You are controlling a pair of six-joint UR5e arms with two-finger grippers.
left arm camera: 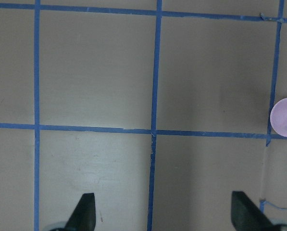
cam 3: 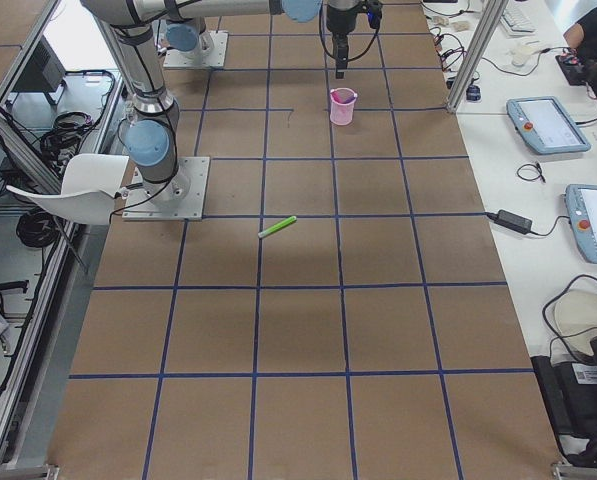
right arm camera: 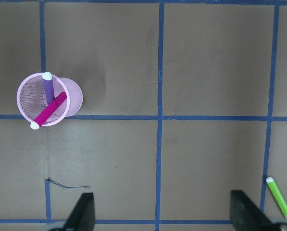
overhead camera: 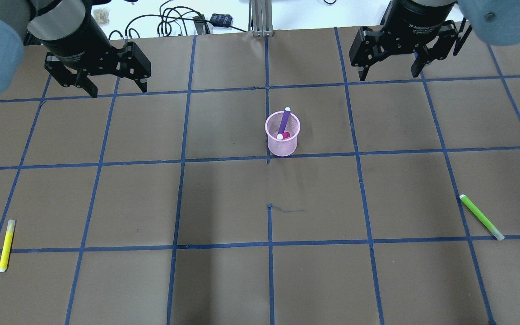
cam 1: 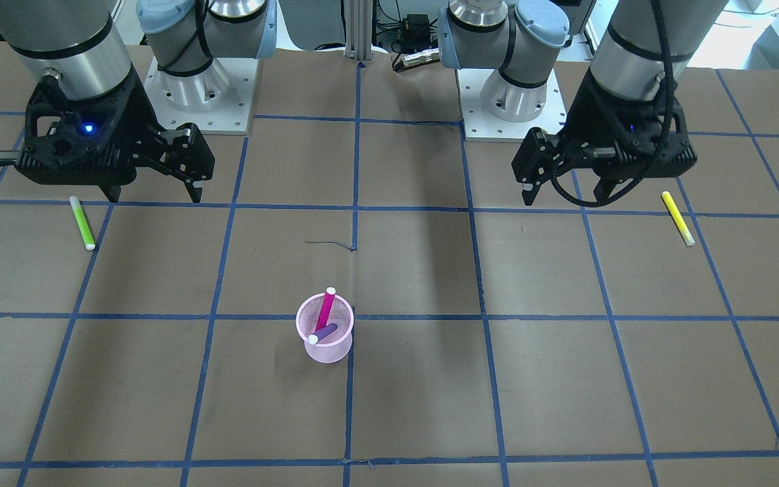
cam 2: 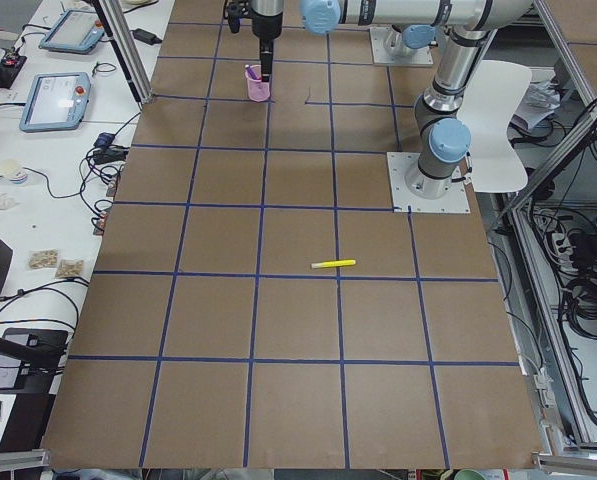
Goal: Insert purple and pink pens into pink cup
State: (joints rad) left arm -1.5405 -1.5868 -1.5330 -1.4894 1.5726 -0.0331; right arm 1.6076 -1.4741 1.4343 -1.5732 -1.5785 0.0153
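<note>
The left jaws, seen from the wrist camera of the left arm, stand wide apart with nothing between them, only bare worktop below. The right jaws, under the right arm, are just as wide and hold nothing. Both hang clear above the surface. Small white lettering runs round the black body above the right jaws; the word "Adaptive" can be made out, the rest is too small. The like lettering above the left jaws cannot be read.

The pink wire-mesh cup stands upright near the middle of the worktop, a brown paper sheet crossed by a grid of blue tape, just beside a crossing of two tape lines and well apart from both sets of jaws. The purple pen with a white cap and the magenta-pink pen with a white cap both stand in the cup, each tilted against the rim, crossing one another.

A yellow highlighter pen lies flat far out on the robot's left, and a green highlighter pen lies flat far out on its right.
</note>
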